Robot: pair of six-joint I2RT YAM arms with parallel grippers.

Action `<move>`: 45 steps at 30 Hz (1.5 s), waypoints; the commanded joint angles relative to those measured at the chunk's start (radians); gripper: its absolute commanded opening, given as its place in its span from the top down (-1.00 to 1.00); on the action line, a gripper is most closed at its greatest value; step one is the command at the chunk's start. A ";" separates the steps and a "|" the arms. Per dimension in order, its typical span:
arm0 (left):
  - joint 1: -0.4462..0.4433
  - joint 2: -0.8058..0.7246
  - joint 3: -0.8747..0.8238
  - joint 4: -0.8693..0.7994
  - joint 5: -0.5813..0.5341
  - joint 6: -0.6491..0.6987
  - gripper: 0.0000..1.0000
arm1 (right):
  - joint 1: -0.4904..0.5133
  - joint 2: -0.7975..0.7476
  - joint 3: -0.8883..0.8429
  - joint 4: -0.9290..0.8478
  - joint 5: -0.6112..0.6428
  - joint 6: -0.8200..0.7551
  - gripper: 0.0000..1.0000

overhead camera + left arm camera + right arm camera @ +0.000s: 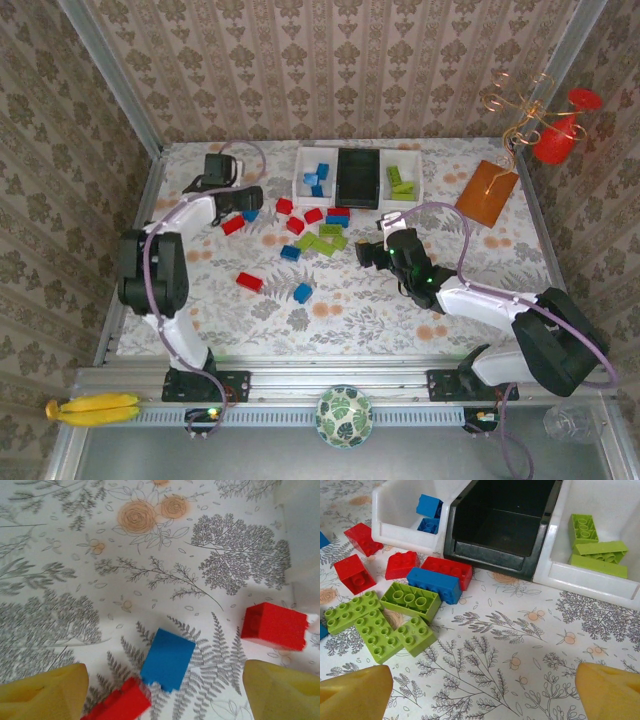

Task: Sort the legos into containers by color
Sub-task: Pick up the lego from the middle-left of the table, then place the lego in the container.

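Floral tablecloth [150, 555], blue lego [167, 662] lying between spread fingers [45, 695] of left end effector [162, 677]

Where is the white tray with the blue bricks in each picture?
Top external: white tray, upper middle, just left of the black tray.
Left wrist: its blurry white wall at the right edge.
Right wrist: top left, beside the black tray.
Shared landmark: the red brick by its near left corner.

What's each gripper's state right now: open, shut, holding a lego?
Left gripper: open, holding nothing; a blue lego brick lies loose between its spread fingers.
Right gripper: open, empty.
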 commanded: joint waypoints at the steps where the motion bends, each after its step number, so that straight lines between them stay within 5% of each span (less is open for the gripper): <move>1: 0.012 0.076 0.105 -0.113 0.040 0.072 -0.64 | 0.008 -0.015 0.016 -0.002 0.010 0.013 -0.91; 10: 0.013 0.273 0.309 -0.301 0.087 0.094 -0.51 | 0.007 -0.020 0.019 -0.009 0.013 0.008 -0.90; 24: 0.001 0.321 0.323 -0.358 0.047 0.108 0.15 | 0.008 -0.009 0.022 -0.011 0.015 0.007 -0.91; 33: -0.024 0.186 0.266 -0.212 0.015 0.066 0.42 | 0.008 -0.008 0.024 -0.013 0.016 0.005 -0.90; 39: -0.156 0.012 0.128 0.026 0.032 0.020 0.44 | 0.008 -0.008 0.022 -0.009 0.018 0.005 -0.90; 45: -0.265 0.123 0.289 0.013 -0.008 0.038 0.44 | 0.008 -0.019 0.019 -0.011 0.018 0.006 -0.90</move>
